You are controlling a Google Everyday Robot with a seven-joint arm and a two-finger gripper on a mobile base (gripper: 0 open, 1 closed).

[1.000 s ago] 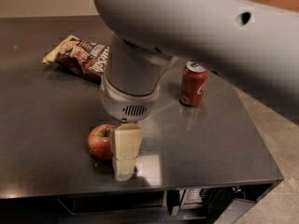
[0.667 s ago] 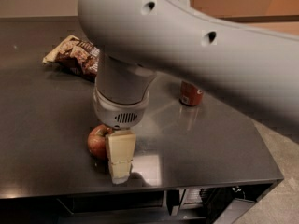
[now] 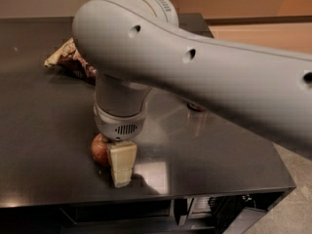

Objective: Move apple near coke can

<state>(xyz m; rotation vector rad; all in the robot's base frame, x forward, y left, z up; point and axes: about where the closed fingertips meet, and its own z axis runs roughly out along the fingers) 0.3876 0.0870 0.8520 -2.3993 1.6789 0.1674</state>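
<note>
Near the front edge of the dark table sits the apple, red with a paler patch. The gripper is down at the tabletop, touching the apple's right side, with the arm's round wrist directly above. How wide it stands, or whether it has hold of the apple, I cannot tell. The thick grey arm sweeps in from the right and covers most of the table's middle. It hides nearly all of the coke can – only a dark red sliver shows beneath it, well apart from the apple. A crumpled snack bag lies at the back left, partly behind the arm.
</note>
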